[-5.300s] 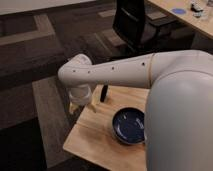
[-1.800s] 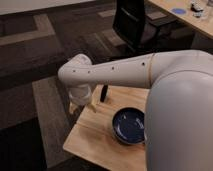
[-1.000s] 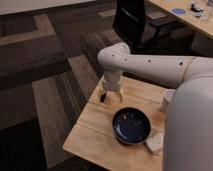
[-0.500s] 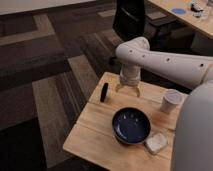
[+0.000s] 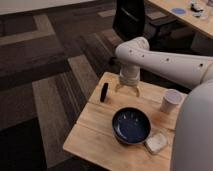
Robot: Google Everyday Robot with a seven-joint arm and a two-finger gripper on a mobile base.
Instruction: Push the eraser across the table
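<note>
The eraser [image 5: 104, 92], a slim black bar, lies near the far left corner of the light wood table [image 5: 95, 131], pointing roughly away from me. My gripper [image 5: 128, 91] hangs from the white arm well above the table top, a short way right of the eraser and not touching it. Its two fingers are spread and hold nothing.
A dark blue bowl [image 5: 131, 125] sits mid-table, in front of the gripper. A white cup [image 5: 171, 100] stands at the right and a small white block [image 5: 156, 143] lies by the bowl. A black chair [image 5: 132, 17] and a pale desk [image 5: 182, 17] stand behind. My white body [image 5: 195, 135] covers the table's right side.
The arm has swung right from over the table's left edge to mid-table, passing the eraser. The eraser has not moved.
</note>
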